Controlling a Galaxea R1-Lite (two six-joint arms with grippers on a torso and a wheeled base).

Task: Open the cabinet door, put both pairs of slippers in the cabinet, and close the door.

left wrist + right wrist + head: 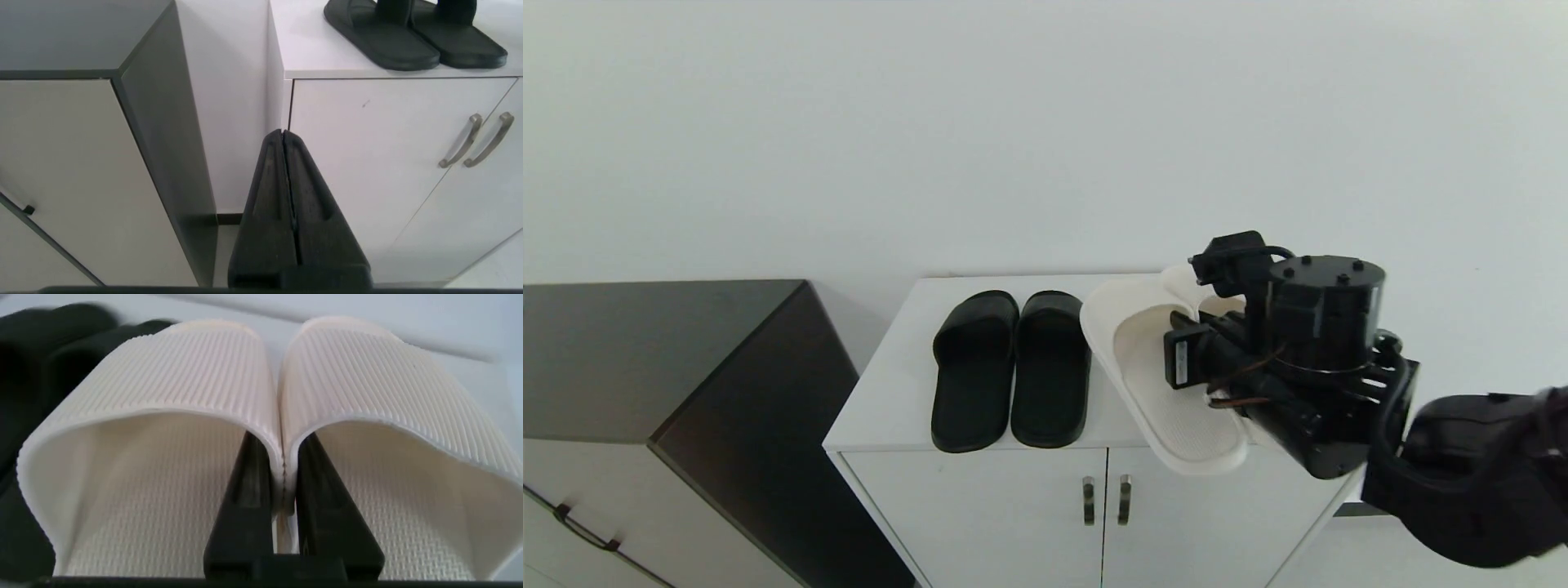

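1. your right gripper (282, 449) is pinching the cream slippers (163, 384): one black wedge-shaped finger sits inside each slipper's opening, and the two adjoining strap edges are squeezed between them
2. the cream slippers (1152, 367) look like soft moulded foam, with fine ribbing across the straps and a pebbled footbed; you'll see them at the right end of the cabinet top, tilted, the nearer one's rounded heel jutting past the front edge above the right door; you cannot tell whether they touch the top
3. the black slippers (974, 371) lie flat side by side on the cabinet top, just left of the cream pair, matte and smooth with broad band straps, heels towards you
4. the white cabinet (890, 384) is a smooth boxy unit; both doors (980, 523) are closed, with two slim brushed-metal bar handles (1088, 500) upright beside the centre seam
5. your left gripper (283, 135) hangs low in front of the gap between the white cabinet and a dark-topped unit (82, 41), its textured black fingers pressed together along a thin seam, holding nothing
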